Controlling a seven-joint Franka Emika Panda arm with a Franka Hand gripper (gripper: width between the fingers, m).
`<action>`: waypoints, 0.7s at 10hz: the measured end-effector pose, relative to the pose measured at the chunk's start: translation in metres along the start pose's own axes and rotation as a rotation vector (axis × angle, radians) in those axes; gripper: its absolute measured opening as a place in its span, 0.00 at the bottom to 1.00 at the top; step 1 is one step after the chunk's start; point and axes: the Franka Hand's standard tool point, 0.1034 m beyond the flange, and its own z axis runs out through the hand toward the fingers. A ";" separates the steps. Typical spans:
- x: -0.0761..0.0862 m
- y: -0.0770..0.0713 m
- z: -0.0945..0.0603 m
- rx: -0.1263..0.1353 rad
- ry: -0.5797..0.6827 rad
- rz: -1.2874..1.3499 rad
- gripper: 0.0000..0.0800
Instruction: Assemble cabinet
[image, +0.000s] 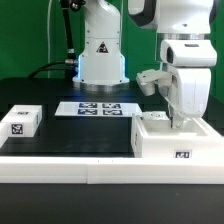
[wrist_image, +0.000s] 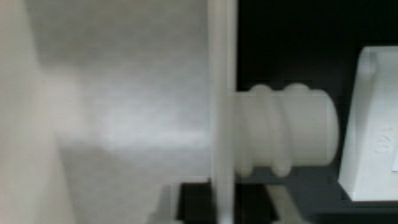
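The cabinet (image: 172, 143), a large white box with a tag on its front, stands at the exterior view's right near the table's front edge. My gripper (image: 181, 121) reaches straight down into its top. In the wrist view a thin white panel (wrist_image: 222, 90) runs edge-on between my dark fingers (wrist_image: 267, 198), and the gripper (wrist_image: 224, 200) is closed against both faces of this panel. A ribbed white peg (wrist_image: 294, 125) sticks out sideways beside the panel toward another white part (wrist_image: 375, 130). A broad white surface (wrist_image: 98, 110) fills the other side.
A small white tagged block (image: 20, 121) lies at the exterior view's left. The marker board (image: 98, 108) lies flat behind the middle of the black mat. The robot's base (image: 101, 55) stands at the back. A white ledge (image: 70, 165) runs along the front.
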 end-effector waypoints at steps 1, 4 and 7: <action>0.000 0.000 0.000 0.000 0.000 0.001 0.25; -0.001 0.000 0.000 0.001 0.000 0.002 0.68; -0.001 0.000 0.000 0.001 0.000 0.003 0.89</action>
